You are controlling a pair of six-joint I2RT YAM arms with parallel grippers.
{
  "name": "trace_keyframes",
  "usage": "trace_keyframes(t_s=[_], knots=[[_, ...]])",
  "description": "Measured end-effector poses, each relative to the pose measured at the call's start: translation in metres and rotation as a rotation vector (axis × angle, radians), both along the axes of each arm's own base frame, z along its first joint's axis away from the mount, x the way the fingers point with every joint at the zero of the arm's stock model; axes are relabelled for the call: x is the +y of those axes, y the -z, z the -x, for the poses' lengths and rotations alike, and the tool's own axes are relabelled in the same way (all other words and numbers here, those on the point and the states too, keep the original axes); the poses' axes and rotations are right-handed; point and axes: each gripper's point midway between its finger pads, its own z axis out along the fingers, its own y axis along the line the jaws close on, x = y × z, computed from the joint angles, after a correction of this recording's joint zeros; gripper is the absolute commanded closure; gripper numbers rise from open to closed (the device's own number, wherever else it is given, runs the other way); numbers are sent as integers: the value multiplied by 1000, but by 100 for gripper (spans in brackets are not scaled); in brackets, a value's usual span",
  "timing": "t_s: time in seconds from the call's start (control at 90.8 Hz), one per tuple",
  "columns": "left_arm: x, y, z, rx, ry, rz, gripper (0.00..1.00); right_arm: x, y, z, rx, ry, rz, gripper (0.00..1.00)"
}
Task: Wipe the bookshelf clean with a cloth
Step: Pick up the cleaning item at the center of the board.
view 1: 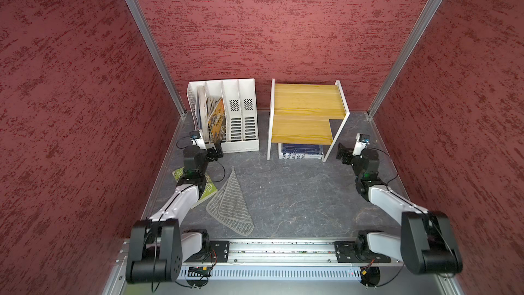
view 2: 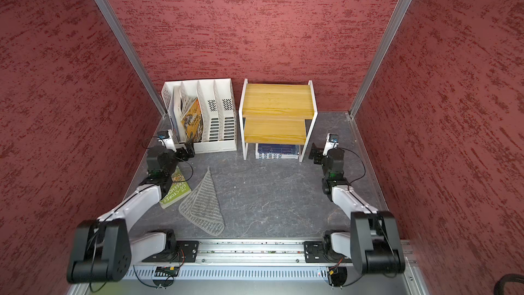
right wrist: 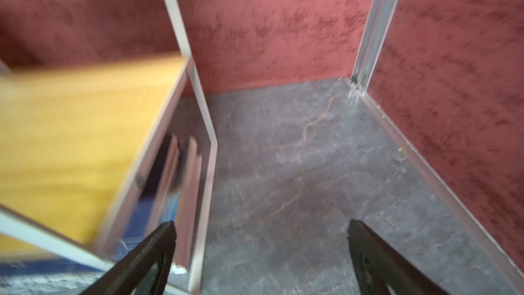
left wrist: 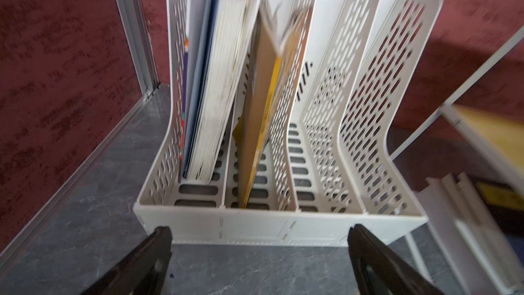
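I saw the cloth (view 1: pixel 231 205) lying on the worktop (view 1: pixel 297 194), near my left hand (left wrist: pixel 259 232) and well apart from my right hand (right wrist: pixel 262 228). Both hands were released and empty, the left facing the file organizer (view 1: pixel 226 114) and the right beside the bookshelf (view 1: pixel 306 109). The green book (view 2: pixel 173 191) just beside the cloth read "65-STOREY".

the bookshelf (view 1: pixel 304 103) stands upright around 1 o'clock on the tabletop (view 1: pixel 297 194), two stepped yellow-tan boards between thin white side panels. the cloth (view 1: pixel 231 208), grey-beige with pale stripes, lies around 8 o'clock, partly folded over itself, well apart from it.
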Motion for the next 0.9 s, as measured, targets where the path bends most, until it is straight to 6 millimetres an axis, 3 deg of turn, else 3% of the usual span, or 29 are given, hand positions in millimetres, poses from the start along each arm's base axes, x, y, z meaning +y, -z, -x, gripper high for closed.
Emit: trace_keyframes(t_s=[0.077,0.132,0.187,0.253,0.364,0.441,0.507,0.562,0.639,0.782,0.904], knots=[[-7,-48,9,-8,0,60,0,-1,-39,16,-30,32,-90,2],[-17,-72,17,13,10,99,0,-1,-59,31,-38,48,-166,1],[-29,-84,27,61,30,134,0,0,-69,46,-18,64,-232,2],[-51,-84,39,162,64,180,0,0,-69,63,38,92,-301,1],[-99,-51,69,432,122,229,0,0,-56,88,178,142,-362,2],[-132,-10,100,685,142,215,0,0,-42,102,276,170,-374,2],[-146,27,130,888,124,164,0,-1,-29,113,345,188,-376,2],[-149,51,154,1022,96,115,0,-1,-19,121,394,199,-374,2],[-143,66,180,1128,49,82,0,-1,-13,128,431,208,-372,2],[-128,82,204,1200,-17,87,6,-1,-9,135,444,213,-376,2],[-122,112,219,1274,-48,98,10,-1,-8,139,447,213,-376,2]])
